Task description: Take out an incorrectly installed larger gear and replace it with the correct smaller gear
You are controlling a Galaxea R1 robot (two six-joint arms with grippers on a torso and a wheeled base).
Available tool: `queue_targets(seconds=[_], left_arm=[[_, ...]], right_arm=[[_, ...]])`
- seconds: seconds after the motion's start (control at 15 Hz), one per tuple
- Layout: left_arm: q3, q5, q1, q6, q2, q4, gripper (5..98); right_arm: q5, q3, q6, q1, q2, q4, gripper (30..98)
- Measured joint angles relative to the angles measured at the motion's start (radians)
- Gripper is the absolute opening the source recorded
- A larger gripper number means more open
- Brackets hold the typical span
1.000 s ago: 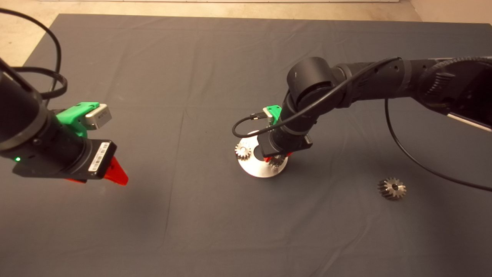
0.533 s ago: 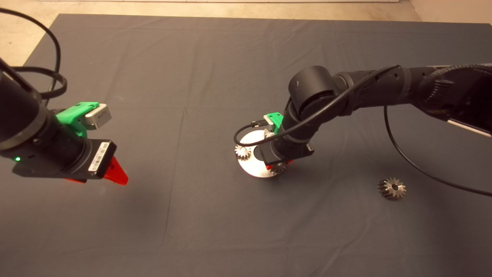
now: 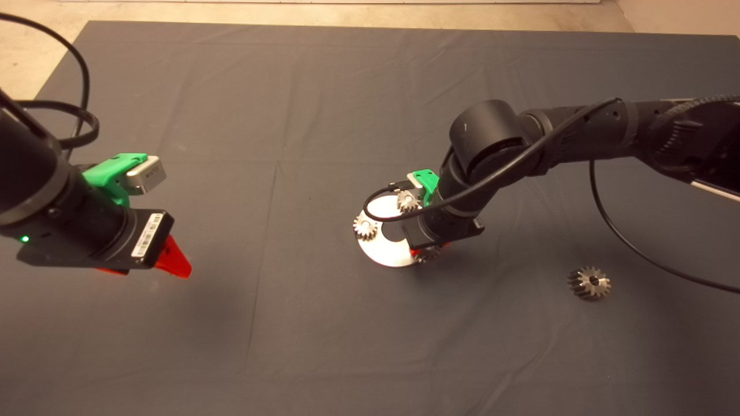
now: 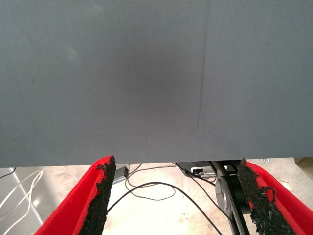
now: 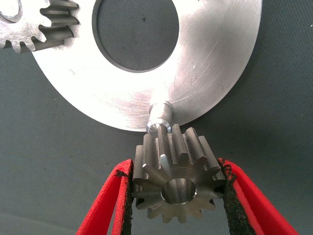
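Right tool clamped on smaller gear, lifted just off bare peg at disc edge; larger gear well apart; left tool open, idle; loose grip risks dropped gear.

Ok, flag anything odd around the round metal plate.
The right claw holds the small dark steel gear tilted, off the round silver plate's edge, leaving its short pin bare. A larger dark steel gear lies alone on the mat.
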Motion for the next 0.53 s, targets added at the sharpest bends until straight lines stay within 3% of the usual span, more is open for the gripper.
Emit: queue_targets(seconds=[0.53], left_arm=[[0.000,0.000,0.000,0.002,0.000,0.000,63.5]], right_arm=[[0.002,-0.048,-0.008,-0.001,0.017,-0.001,39.0]])
